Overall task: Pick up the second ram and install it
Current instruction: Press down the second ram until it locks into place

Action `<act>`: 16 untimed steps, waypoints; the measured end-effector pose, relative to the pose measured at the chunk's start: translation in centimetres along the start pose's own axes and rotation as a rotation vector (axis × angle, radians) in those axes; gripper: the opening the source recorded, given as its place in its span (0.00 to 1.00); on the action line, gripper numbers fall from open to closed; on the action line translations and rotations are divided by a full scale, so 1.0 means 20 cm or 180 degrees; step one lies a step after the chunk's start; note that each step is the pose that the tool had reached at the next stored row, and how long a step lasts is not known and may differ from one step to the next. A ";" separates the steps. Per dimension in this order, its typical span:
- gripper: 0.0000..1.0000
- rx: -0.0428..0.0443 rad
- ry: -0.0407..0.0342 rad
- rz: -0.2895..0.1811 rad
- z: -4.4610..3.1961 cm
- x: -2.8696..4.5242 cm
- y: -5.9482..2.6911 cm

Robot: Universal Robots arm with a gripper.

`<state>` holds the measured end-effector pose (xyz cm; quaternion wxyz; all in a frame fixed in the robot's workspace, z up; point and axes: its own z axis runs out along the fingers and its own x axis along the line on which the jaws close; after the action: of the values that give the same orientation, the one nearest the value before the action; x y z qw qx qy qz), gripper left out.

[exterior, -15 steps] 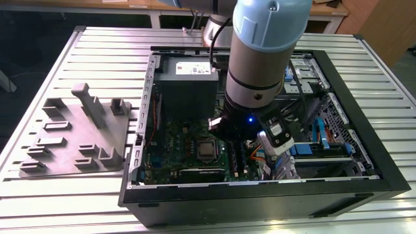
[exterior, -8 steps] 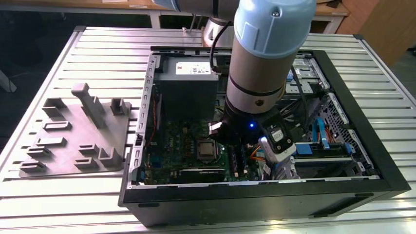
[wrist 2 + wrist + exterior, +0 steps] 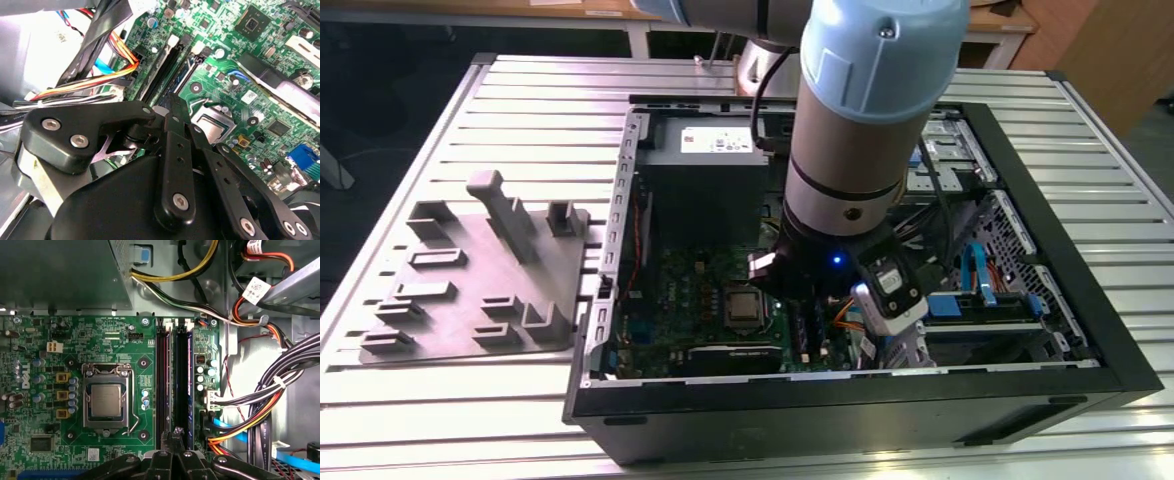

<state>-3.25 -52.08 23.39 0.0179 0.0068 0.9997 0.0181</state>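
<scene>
My gripper (image 3: 173, 436) hangs low inside the open computer case (image 3: 1014, 395), over the green motherboard (image 3: 60, 350). Its black fingers (image 3: 172, 112) are pressed together, shut, with nothing visible between them. They sit at one end of the long black memory slots (image 3: 170, 375). A thin stick with a dark blue-green edge, the ram (image 3: 190, 380), stands edge-on in the slot beside the fingertips; it is also seen in the second wrist view (image 3: 186, 75). I cannot tell whether the fingertips touch it. In the exterior view the gripper (image 3: 809, 298) is mostly hidden by the arm's wrist.
The processor socket (image 3: 106, 402) lies beside the slots. Bundles of coloured cables (image 3: 260, 405) crowd the other side. The grey power-supply box (image 3: 707, 150) fills the case's far end. A grey fixture plate (image 3: 480, 270) lies on the slatted table at the exterior view's left.
</scene>
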 end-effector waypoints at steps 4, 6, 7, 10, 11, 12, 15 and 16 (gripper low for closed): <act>0.10 0.0001 0.0000 0.0000 0.020 0.001 -0.013; 0.10 0.0000 0.0000 0.0000 0.027 0.001 -0.017; 0.10 0.0000 0.0000 0.0000 0.031 0.001 -0.018; 0.10 0.0000 0.0000 0.0000 0.053 0.002 -0.020; 0.10 0.0000 0.0000 0.0000 0.058 0.002 -0.020; 0.10 0.0000 0.0000 0.0000 0.058 0.002 -0.020; 0.10 -0.0003 0.0000 0.0000 0.058 0.002 -0.020; 0.10 -0.0005 0.0000 0.0000 0.061 0.002 -0.020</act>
<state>-3.25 -52.44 22.15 0.0180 0.0069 0.9996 0.0188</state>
